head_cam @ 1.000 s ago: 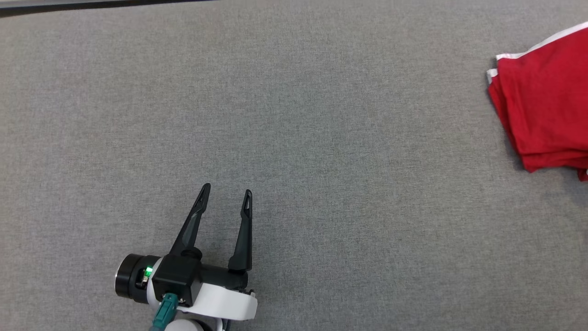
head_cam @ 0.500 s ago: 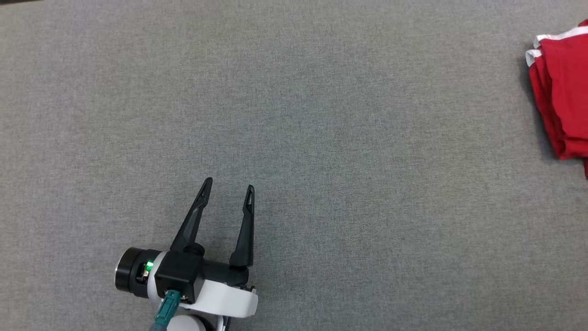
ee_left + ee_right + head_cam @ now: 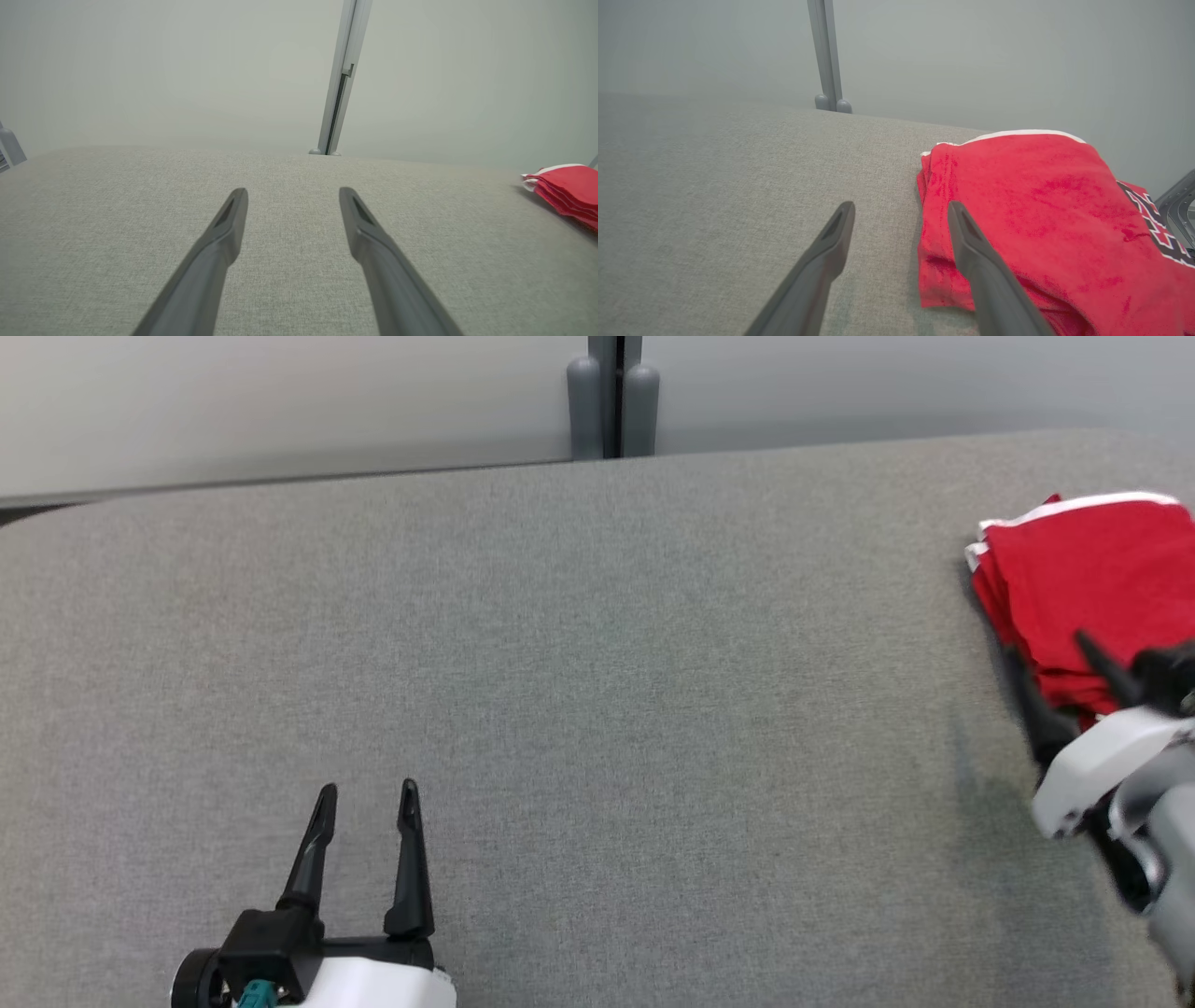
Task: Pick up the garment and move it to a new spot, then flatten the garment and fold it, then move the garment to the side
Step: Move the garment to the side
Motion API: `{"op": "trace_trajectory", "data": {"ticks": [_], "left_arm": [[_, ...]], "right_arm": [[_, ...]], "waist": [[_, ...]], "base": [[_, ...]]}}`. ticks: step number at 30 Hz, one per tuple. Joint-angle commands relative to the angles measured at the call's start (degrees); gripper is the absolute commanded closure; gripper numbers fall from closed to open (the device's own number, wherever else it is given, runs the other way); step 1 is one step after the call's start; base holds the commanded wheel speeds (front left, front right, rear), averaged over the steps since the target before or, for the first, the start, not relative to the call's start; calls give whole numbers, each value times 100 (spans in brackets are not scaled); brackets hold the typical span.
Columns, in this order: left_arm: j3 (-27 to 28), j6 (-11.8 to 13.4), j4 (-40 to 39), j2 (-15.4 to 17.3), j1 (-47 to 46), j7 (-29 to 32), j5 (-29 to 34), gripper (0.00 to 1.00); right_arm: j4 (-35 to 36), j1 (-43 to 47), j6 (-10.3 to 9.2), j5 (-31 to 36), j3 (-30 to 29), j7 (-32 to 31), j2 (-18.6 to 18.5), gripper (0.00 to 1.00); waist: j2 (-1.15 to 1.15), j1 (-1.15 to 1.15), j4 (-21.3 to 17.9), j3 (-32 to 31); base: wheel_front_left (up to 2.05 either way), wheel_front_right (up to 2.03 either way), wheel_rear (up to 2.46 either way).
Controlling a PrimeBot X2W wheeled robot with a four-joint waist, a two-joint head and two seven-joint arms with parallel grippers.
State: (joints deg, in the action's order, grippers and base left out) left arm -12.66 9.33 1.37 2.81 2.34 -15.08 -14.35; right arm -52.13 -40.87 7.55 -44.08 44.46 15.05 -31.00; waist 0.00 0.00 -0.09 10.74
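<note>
Two grippers are in my feed, both spread and holding nothing. My left gripper (image 3: 366,789) hangs over bare tabletop at the lower left of the head view, with grey cloth showing between its parted fingers. My right gripper (image 3: 900,207) is parted too. Along its wrist view, one finger lies over bare surface and the other over the near left edge of the red jersey (image 3: 1031,200). I cannot tell whether that finger touches the cloth.

The work surface is a table (image 3: 597,663) covered in grey woven fabric, with rounded far corners. Behind it stands a plain pale grey wall (image 3: 280,401), split by a vertical grey post (image 3: 611,392) whose foot meets the table's far edge near the middle. A bit of grey metal frame (image 3: 1178,200) shows at the right edge of the right wrist view.

The jersey lies folded in several layers at the table's far right, well apart from the left gripper. White trim runs along its far edge. Black-and-white lettering shows at its right side, cut off by the picture edge, and I cannot read it.
</note>
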Motion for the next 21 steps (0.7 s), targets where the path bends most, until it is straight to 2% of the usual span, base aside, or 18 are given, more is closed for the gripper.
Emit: {"op": "trace_trajectory", "data": {"ticks": [1, 2, 3, 4, 5, 8, 11, 15, 21], "left_arm": [[116, 46, 23, 18, 158, -10, -31, 0], [116, 46, 23, 18, 158, -10, -31, 0], [171, 71, 32, 21, 247, -9, -18, 0], [238, 80, 11, 20, 380, -10, -18, 0], [238, 80, 11, 20, 380, -10, -18, 0], [287, 4, -10, 18, 580, -9, 33, 0], [366, -84, -30, 24, 710, -9, 68, 0], [431, -153, -35, 23, 949, -9, 127, 0], [504, -128, -51, 21, 1208, -9, 187, 0]], "right_arm": [[343, 472, -13, 358, -458, 11, 249, 0], [343, 472, -13, 358, -458, 11, 249, 0], [577, 768, -13, 586, -754, 11, 426, 0], [1072, 1449, -13, 1097, -1449, 9, 792, 0], [1072, 1449, -13, 1097, -1449, 9, 792, 0], [2178, 2387, -13, 2001, -2589, 11, 1358, 0], [3218, 3283, -9, 2617, -3183, 7, 1903, 0], [4051, 4114, -8, 2991, -3515, 8, 2310, 0], [4443, 4745, -8, 3253, -3554, 8, 2463, 0]], "waist": [[0, 0, -113, -493], [0, 0, -113, -493], [0, 0, -125, -589], [0, 0, -142, -788], [0, 0, -142, -788], [0, 0, -144, -998], [0, 0, -150, -1133], [0, 0, -162, -1344], [0, 0, -216, -1531]], "base": [[0, 0, 0], [0, 0, 0], [0, 0, 0], [0, 0, 0], [0, 0, 0], [0, 0, 0], [0, 0, 0], [0, 0, 0], [0, 0, 0]]}}
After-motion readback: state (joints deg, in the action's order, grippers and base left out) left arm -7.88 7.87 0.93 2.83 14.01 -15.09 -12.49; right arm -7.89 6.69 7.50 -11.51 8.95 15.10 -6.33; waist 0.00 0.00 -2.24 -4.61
